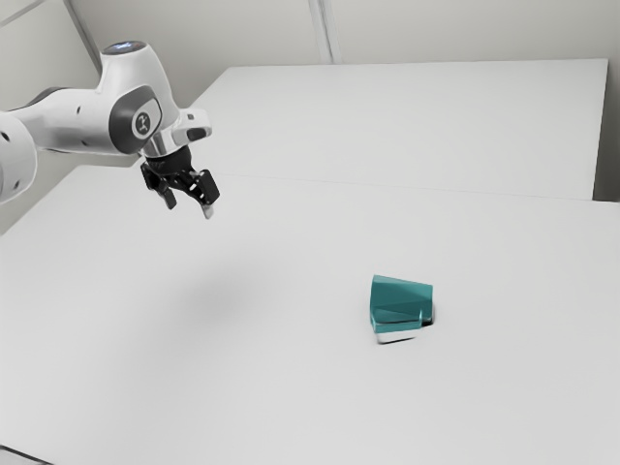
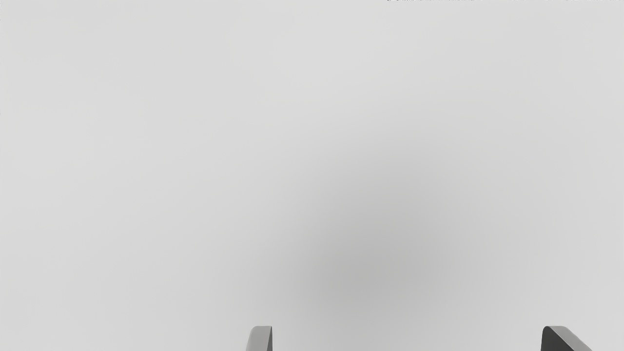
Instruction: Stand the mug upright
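Mug [image 1: 392, 300] is lying on its side on the table [image 1: 291, 397], so definitely not upright right now. It's teal, with a whitish bit along its lower side in the exterior view, and honestly I can't tell if that's the handle or something else. The wider end points toward the exterior view's left, and the narrower end toward the exterior view's right.

As for the arm [image 1: 73, 118], it's a white one with dark grey parts, coming in from the exterior view's left. The black hand [image 1: 190, 208] is up in the air over the table, tilted a bit, fingers pointing downward. It's well apart from the mug, over toward the exterior view's left, and nothing is touching the mug except the table under it.

Fingers [image 2: 260, 339] are spread wide, btw. In the wrist view you get both tips with a big gap between them and just plain pale tabletop beyond, so the hand isn't gripping anything. There's a soft, blurry shadow [image 2: 360, 273] on the tabletop in that view too, darkest just beyond the gap between the tips.

Rest of the scene is pretty plain: table's whitish with a thin seam running across its far part, and there's a pale wall [image 1: 465, 29] behind it.
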Controlling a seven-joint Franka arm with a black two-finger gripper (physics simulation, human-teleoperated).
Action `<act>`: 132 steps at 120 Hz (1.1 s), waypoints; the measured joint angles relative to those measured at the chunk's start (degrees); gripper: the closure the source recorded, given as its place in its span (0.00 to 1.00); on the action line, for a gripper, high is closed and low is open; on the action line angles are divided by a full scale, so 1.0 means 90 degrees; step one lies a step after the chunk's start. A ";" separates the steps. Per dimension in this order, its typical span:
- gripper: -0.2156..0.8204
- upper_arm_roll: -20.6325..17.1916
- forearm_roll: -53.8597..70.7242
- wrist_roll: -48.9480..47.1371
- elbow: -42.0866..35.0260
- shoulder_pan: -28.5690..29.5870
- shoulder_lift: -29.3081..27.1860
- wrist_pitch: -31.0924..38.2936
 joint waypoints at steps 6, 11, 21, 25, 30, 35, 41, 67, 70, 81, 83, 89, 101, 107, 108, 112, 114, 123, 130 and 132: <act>0.21 0.0002 -0.0001 -0.0019 -0.0001 0.0003 -0.0001 0.0014; 0.21 -0.0002 -0.0011 -0.0028 0.0002 0.0011 -0.0009 0.0023; 0.21 -0.0002 -0.0034 -0.0023 -0.0054 -0.0078 -0.0124 0.0037; 0.21 0.0113 -0.0131 -0.0025 -0.0185 -0.0276 -0.0256 0.0065; 0.21 0.0284 -0.0271 -0.0031 -0.0329 -0.0560 -0.0362 0.0116; 0.21 0.0347 -0.0411 -0.0041 -0.0402 -0.0737 -0.0415 0.0157; 0.21 0.0375 -0.0627 -0.0054 -0.0490 -0.0900 -0.0478 0.0192; 0.21 0.0520 -0.1657 -0.0203 -0.1182 -0.1638 -0.0610 0.0445; 0.21 0.0533 -0.1754 -0.0222 -0.1238 -0.1721 -0.0606 0.0483; 0.21 0.0620 -0.2111 -0.0289 -0.1516 -0.2075 -0.0620 0.0667; 0.21 0.0627 -0.2180 -0.0300 -0.1564 -0.2131 -0.0620 0.0702; 0.21 0.0640 -0.2382 -0.0333 -0.1686 -0.2292 -0.0614 0.0812; 0.21 0.0655 -0.2755 -0.0390 -0.1873 -0.2607 -0.0575 0.1016; 0.21 0.0657 -0.2921 -0.0415 -0.1906 -0.2760 -0.0557 0.1099; 0.21 0.0657 -0.2945 -0.0419 -0.1909 -0.2786 -0.0555 0.1114; 0.21 0.0658 -0.3059 -0.0434 -0.1922 -0.2885 -0.0528 0.1169; 0.21 0.0658 -0.3111 -0.0442 -0.1931 -0.2934 -0.0510 0.1196; 0.21 0.0658 -0.3302 -0.0472 -0.1971 -0.3139 -0.0439 0.1318; 0.21 0.0657 -0.3418 -0.0492 -0.1977 -0.3247 -0.0363 0.1403; 0.21 0.0657 -0.3454 -0.0496 -0.1977 -0.3262 -0.0336 0.1426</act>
